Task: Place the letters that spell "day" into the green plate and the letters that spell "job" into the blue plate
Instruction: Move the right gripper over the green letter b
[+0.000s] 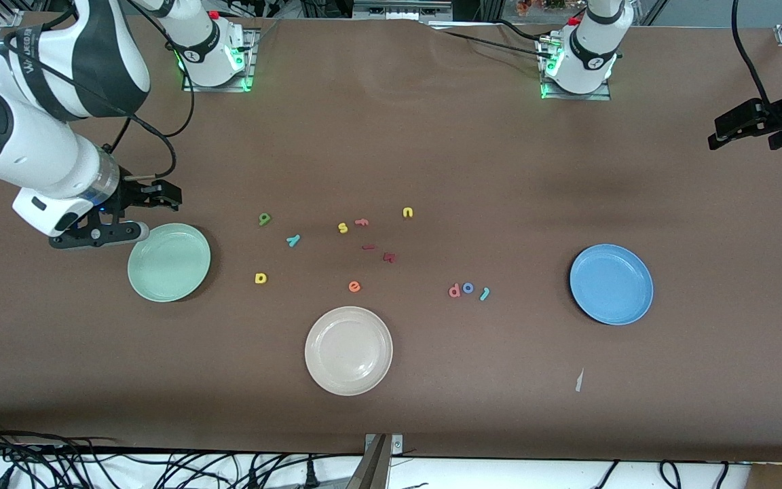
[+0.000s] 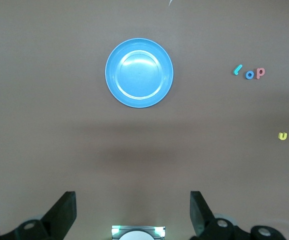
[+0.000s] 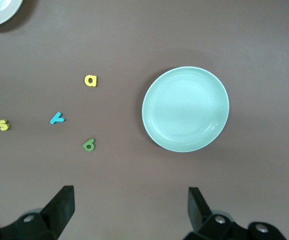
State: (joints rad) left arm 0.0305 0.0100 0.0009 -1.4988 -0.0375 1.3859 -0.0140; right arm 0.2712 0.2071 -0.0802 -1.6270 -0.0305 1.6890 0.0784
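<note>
The "day" letters, the green "d" (image 1: 261, 278), yellow "a" (image 1: 265, 219) and teal "y" (image 1: 293, 240), are lying on the table (image 1: 432, 156) near the green plate (image 1: 143, 285), while "j" (image 1: 485, 293), "o" (image 1: 468, 288) and "b" (image 1: 455, 291) are lined up nearer the blue plate (image 1: 635, 312). Nothing is being held by either plate or the cream plate (image 1: 316, 373). The spread fingers of the right gripper (image 3: 129, 210) and left gripper (image 2: 132, 212), both raised and waiting, are being shown plainly by the front and wrist views.

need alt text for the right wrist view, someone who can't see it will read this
A pale green plate sits empty on a brown table, seen from above between the open fingers of the right end effector. Beside the plate lie small toy letters: a yellow one, a teal y, a green one and a yellow s.
</note>
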